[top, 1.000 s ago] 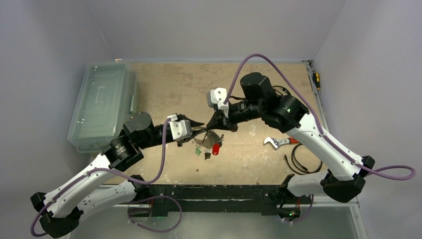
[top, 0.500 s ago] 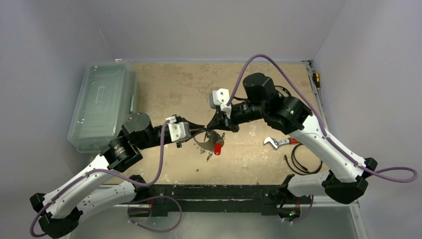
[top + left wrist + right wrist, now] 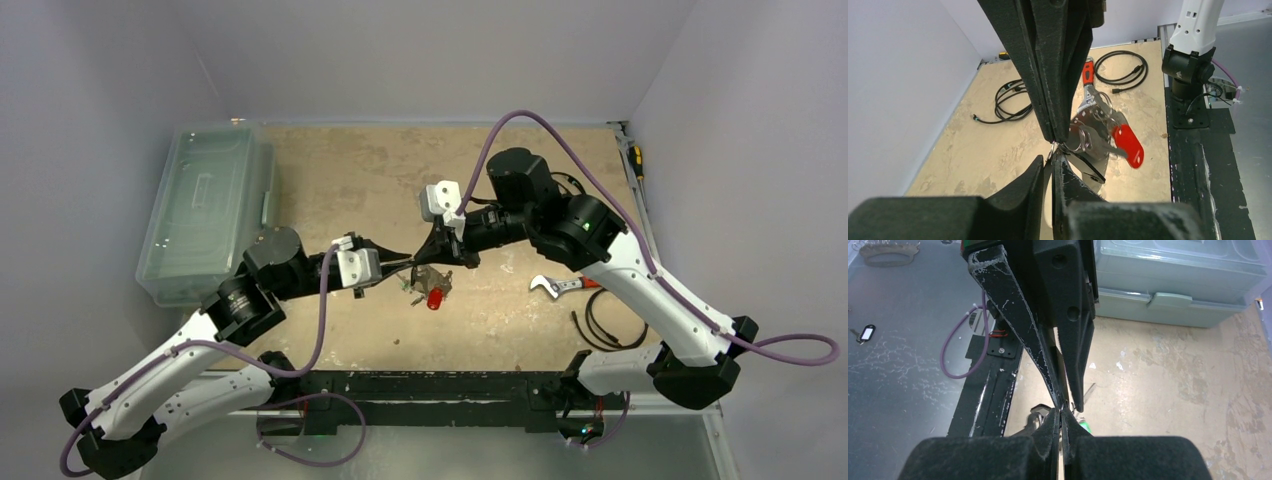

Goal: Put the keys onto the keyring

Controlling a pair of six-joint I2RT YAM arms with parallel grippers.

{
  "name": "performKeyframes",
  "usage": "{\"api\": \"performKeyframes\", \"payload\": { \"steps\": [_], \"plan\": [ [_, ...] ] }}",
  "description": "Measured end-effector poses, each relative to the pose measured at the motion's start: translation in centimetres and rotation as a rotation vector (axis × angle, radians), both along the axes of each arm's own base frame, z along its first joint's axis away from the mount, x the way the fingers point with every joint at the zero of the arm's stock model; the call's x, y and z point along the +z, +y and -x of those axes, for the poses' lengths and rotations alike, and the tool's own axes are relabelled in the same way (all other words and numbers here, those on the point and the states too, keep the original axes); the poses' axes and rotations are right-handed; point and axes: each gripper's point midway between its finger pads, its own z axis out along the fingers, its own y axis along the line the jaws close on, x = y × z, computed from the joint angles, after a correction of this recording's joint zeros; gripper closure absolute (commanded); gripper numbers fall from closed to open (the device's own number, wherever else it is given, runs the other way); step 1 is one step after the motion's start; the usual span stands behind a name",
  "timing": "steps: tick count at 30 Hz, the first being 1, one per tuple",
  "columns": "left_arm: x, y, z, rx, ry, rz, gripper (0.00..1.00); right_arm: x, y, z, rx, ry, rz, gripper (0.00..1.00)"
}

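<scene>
Over the middle of the table my left gripper (image 3: 405, 262) and right gripper (image 3: 428, 258) meet tip to tip. Both are shut on the thin silver wire of the keyring (image 3: 1060, 148), the left gripper (image 3: 1049, 159) from below in the left wrist view and the right from above. The keys (image 3: 432, 290) hang in a bunch just under the tips, clear of the table. A red-headed key (image 3: 1128, 145) and silver blades (image 3: 1093, 135) show in the left wrist view. A green head (image 3: 1085, 429) peeks out beside my right gripper (image 3: 1062, 412). Most of the ring is hidden by the fingers.
A silver wrench with a red handle (image 3: 560, 286) lies right of the bunch, with a coiled black cable (image 3: 598, 325) nearer the front. A clear plastic box (image 3: 205, 210) stands at the left edge. A yellow-handled tool (image 3: 635, 160) lies along the right wall.
My left jaws have narrowed onto the ring. The key bunch still hangs under the two tips.
</scene>
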Motion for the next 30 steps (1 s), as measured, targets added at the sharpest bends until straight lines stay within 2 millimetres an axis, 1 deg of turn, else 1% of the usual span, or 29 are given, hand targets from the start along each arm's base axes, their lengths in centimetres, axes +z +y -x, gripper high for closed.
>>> {"api": "performKeyframes", "payload": {
  "steps": [1,9,10,12,14,15,17,21,26,28,30],
  "plan": [
    [0.0,0.0,0.1,-0.002,0.0,0.001,1.0,0.0,0.0,0.0,0.001,-0.001,-0.001,1.0],
    [-0.1,0.1,1.0,-0.038,-0.008,0.014,1.0,0.2,0.2,0.5,0.024,0.005,-0.009,0.99],
    [-0.1,0.2,1.0,-0.036,-0.013,0.024,1.0,0.2,0.2,0.5,0.024,0.003,-0.011,0.96],
    [-0.1,0.4,0.9,-0.02,-0.019,0.05,1.0,0.1,0.4,0.4,0.019,0.001,-0.018,0.78],
    [-0.3,0.7,0.8,0.001,-0.022,0.077,1.0,0.0,0.6,0.0,-0.001,-0.008,-0.03,0.7],
    [-0.4,0.9,0.8,0.011,-0.022,0.091,1.0,-0.1,0.6,-0.1,-0.01,-0.006,-0.034,0.65],
    [-0.5,1.1,0.7,0.027,-0.022,0.116,1.0,-0.1,0.5,-0.3,-0.031,-0.013,-0.048,0.59],
    [0.0,1.3,0.6,0.041,-0.022,0.162,1.0,1.6,0.2,-0.4,-0.068,-0.047,-0.116,0.56],
    [0.7,1.5,0.9,0.042,-0.031,0.215,1.0,4.1,-0.6,-0.2,-0.099,-0.102,-0.218,0.57],
    [0.9,1.6,1.0,0.04,-0.036,0.233,1.0,4.7,-0.6,-0.2,-0.102,-0.11,-0.238,0.57],
    [1.1,1.6,1.0,0.038,-0.037,0.247,1.0,4.7,-0.4,-0.3,-0.104,-0.104,-0.24,0.57]
  ]
}}
